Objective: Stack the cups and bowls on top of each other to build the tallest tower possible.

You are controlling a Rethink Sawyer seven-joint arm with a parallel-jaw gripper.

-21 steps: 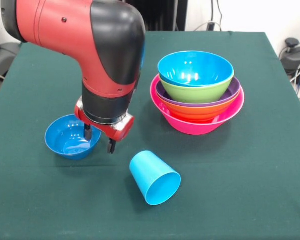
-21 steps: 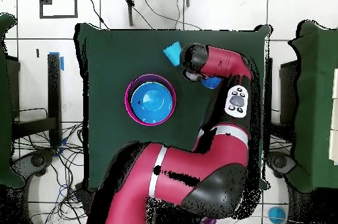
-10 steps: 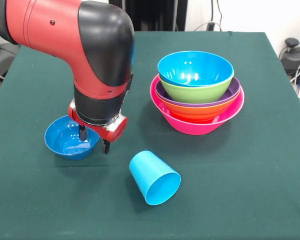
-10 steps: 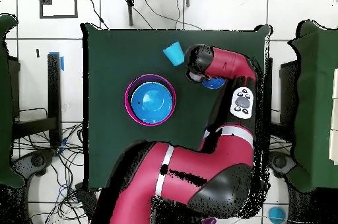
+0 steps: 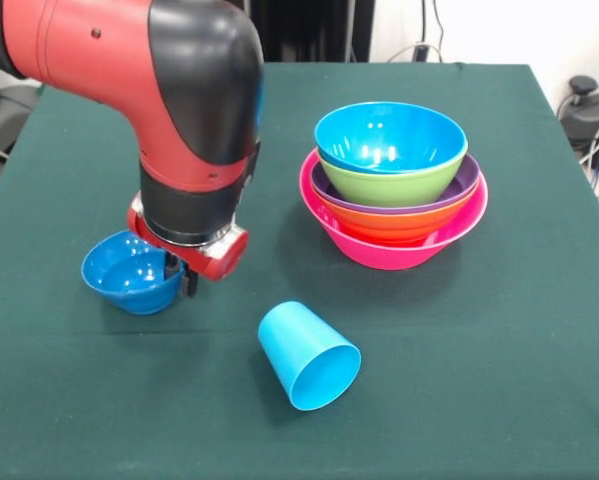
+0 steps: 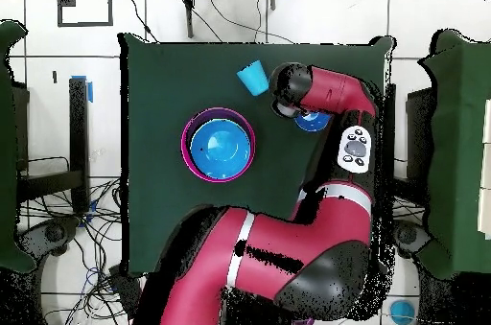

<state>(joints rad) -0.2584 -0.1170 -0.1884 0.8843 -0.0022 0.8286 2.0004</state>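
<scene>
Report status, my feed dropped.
Tool shut on small blue bowl, bowl tilted. Stack stands apart. Blue cup on its side nearby.

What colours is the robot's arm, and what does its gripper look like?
The arm is fat and round, bright red with glossy black parts. The overhead view shows a white panel of buttons. Its gripper has a red base and thin black fingers.

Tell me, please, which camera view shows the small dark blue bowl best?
The front view: the small dark blue bowl shows its rim and inside, tilted, with the gripper at its edge. In the overhead view the arm covers most of it, leaving only a blue sliver.
</scene>
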